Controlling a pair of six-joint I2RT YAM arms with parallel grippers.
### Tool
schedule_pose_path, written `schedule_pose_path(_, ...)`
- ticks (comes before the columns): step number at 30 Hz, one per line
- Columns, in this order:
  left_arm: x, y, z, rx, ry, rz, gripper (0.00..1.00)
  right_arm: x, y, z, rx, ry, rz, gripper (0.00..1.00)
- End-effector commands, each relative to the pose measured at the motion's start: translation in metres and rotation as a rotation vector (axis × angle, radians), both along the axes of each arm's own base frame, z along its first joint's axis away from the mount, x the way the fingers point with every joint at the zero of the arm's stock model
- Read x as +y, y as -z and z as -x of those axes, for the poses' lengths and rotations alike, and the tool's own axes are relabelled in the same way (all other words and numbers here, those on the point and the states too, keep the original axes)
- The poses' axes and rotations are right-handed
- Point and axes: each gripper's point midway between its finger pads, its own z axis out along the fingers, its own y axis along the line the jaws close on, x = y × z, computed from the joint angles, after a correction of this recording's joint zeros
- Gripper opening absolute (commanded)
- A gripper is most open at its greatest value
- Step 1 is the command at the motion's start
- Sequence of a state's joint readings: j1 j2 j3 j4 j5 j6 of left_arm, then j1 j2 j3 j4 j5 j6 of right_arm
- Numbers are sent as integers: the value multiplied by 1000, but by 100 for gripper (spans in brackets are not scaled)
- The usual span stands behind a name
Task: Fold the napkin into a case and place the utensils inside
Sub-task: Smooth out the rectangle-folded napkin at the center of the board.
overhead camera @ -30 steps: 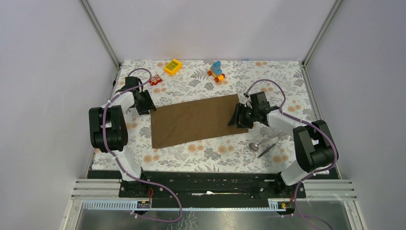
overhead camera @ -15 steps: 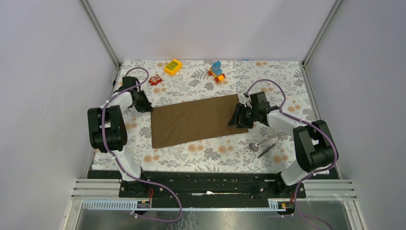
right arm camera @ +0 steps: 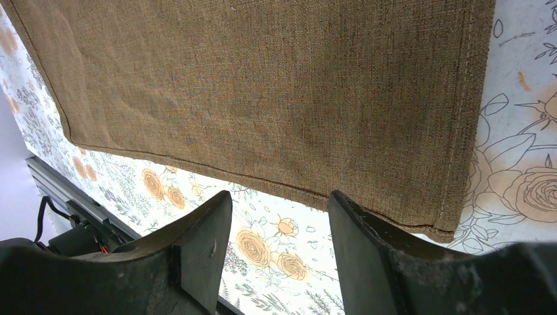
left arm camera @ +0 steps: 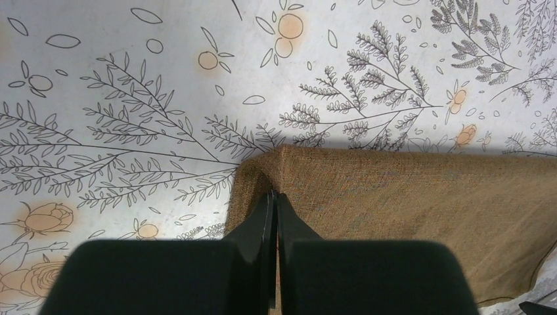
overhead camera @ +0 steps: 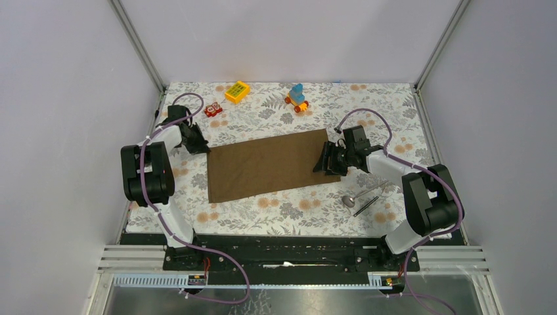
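Note:
The brown napkin lies flat as a long rectangle on the floral tablecloth. My left gripper sits at its far left corner. In the left wrist view that gripper is shut, with the napkin corner puckered up between its tips. My right gripper stands open at the napkin's right end. Seen from the right wrist, its tips hang just off the near right corner of the napkin, holding nothing. The silver spoon and the dark stick lie to the right of the napkin, by the right arm.
A yellow block, a small red toy and a blue wheeled toy sit along the far side of the tablecloth. Enclosure walls stand close on the left, right and back. The arm bases line the near edge.
The left gripper has closed on the napkin's far left corner and shifted slightly toward the back. The right arm has stayed still.

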State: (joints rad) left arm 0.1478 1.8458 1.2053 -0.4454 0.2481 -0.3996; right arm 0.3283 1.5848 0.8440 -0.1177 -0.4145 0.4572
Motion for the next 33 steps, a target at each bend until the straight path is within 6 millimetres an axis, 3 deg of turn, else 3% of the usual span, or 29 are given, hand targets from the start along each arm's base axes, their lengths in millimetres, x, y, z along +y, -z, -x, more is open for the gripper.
schedule_pose_path(1, 6, -25, -24, -114, 1, -7, 0, 6, -11, -3, -37, -22, -31, 62)
schedule_pose_path(8, 9, -34, -25, -144, 0, -9, 0, 6, -9, -2, -31, -23, -30, 62)
schedule_pose_path(21, 16, -24, -26, -121, -26, 44, 4, 6, -5, -2, -19, -22, -25, 62)
schedule_pose_path(23, 17, -24, -23, -108, -27, 37, 20, 6, -4, -3, -17, -22, -23, 62)
schedule_pose_path(26, 32, -34, -12, -62, -74, -75, 33, 3, -6, -3, -22, -24, -4, 63)
schedule_pose_path(29, 54, -60, 11, -30, -141, -287, 52, -2, -11, -7, -38, -26, 34, 66)
schedule_pose_path(31, 37, -77, 20, -87, -124, -274, 67, -4, -14, -11, -55, -24, 52, 77)
schedule_pose_path(33, -11, -82, 24, -154, -23, -117, 71, -3, -19, -15, -58, -31, 50, 83)
